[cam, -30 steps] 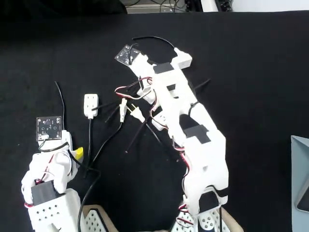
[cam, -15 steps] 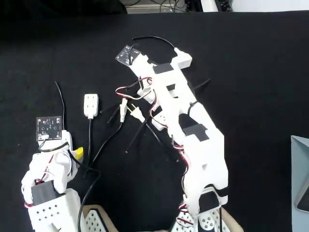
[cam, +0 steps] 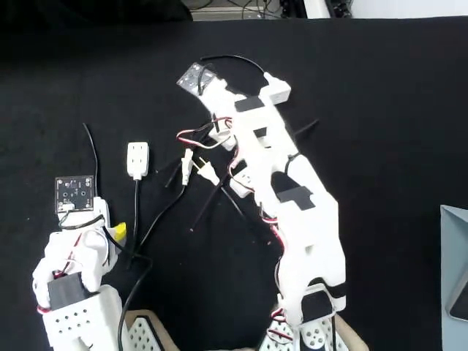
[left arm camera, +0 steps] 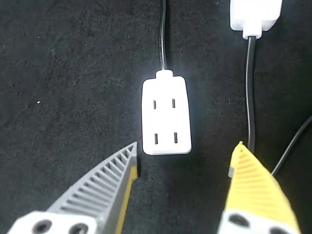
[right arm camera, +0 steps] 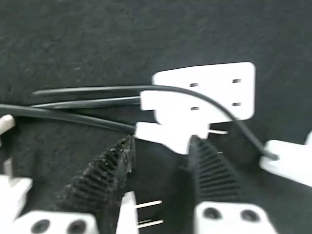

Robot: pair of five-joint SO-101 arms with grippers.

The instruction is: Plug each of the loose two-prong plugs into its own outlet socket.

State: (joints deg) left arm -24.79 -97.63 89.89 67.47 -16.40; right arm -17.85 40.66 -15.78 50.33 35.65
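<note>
White plug (right arm camera: 168, 130) lies alongside its outlet socket (right arm camera: 222, 90); right pincer (right arm camera: 161, 142) (half-open, empty) straddles it to grip; left pincer (left arm camera: 186, 145) gapes.

Several outlet sockets (cam: 137, 159), several loose plugs (cam: 208, 173).

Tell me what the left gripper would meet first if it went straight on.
Probably the white plastic outlet block, lying just ahead of the left gripper; depth is unclear.
</note>
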